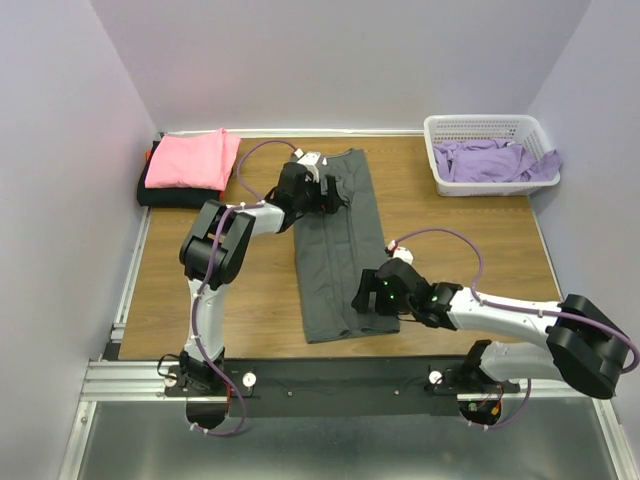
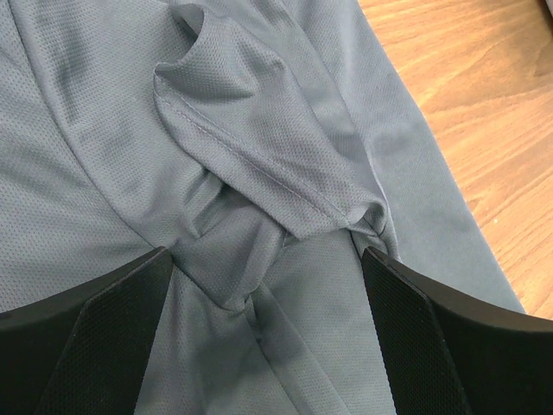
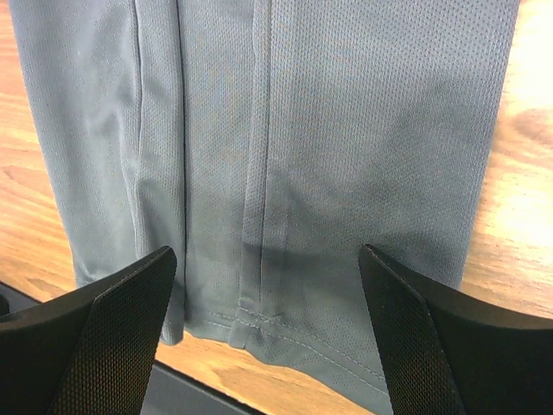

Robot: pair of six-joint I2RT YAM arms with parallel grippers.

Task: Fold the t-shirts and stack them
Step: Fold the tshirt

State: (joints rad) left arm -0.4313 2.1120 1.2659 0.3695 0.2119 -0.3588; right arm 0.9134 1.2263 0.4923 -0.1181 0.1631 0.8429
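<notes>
A charcoal mesh shirt (image 1: 340, 250), folded into a long narrow strip, lies mid-tabletop (image 1: 450, 250), its long axis running far to near, sleeve end farthest, hem nearest the arms. Left gripper (image 1: 325, 190) and right gripper (image 1: 372, 297) hover over it, jaws wide, holding nothing.

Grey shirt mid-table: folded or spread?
Partly folded. The grey shirt lies as a long narrow strip on the table, sides turned in with edges overlapping down the middle; not yet folded end to end.
</notes>
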